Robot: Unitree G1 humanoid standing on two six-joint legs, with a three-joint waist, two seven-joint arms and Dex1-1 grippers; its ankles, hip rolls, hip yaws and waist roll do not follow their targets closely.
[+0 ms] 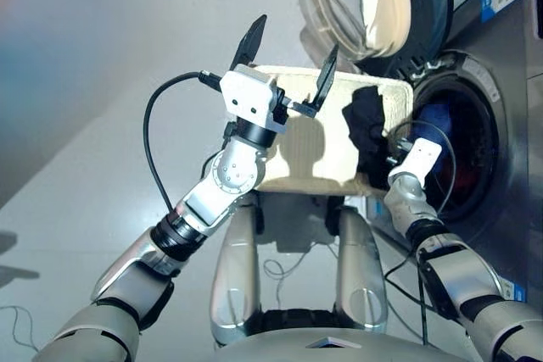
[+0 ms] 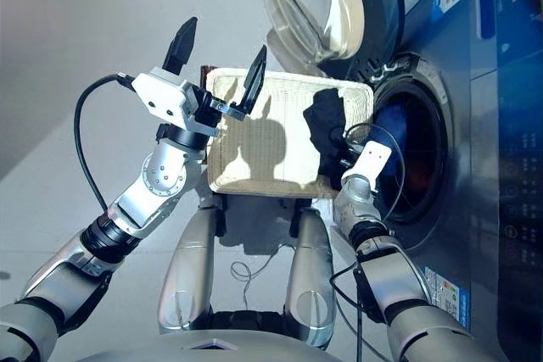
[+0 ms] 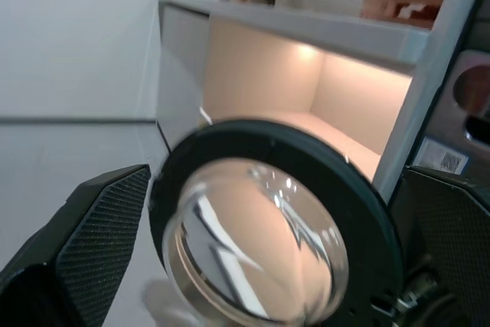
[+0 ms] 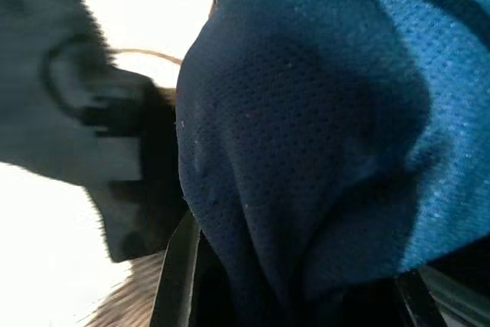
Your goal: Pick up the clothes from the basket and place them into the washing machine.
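Right hand grips the blue cloth at the basket edge; the washing machine drum opens just beyond it. Left hand hangs open, farther off.

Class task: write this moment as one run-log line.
left tool: open, raised, empty | right tool: holding blue cloth at basket edge | washing machine door: open

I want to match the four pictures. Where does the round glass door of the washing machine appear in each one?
Left eye view: glass door, top, right of centre.
Right eye view: top centre, above the basket.
Left wrist view: fills the middle.
Right wrist view: not in it; mostly blue cloth.
Shared landmark: the door's black rim.
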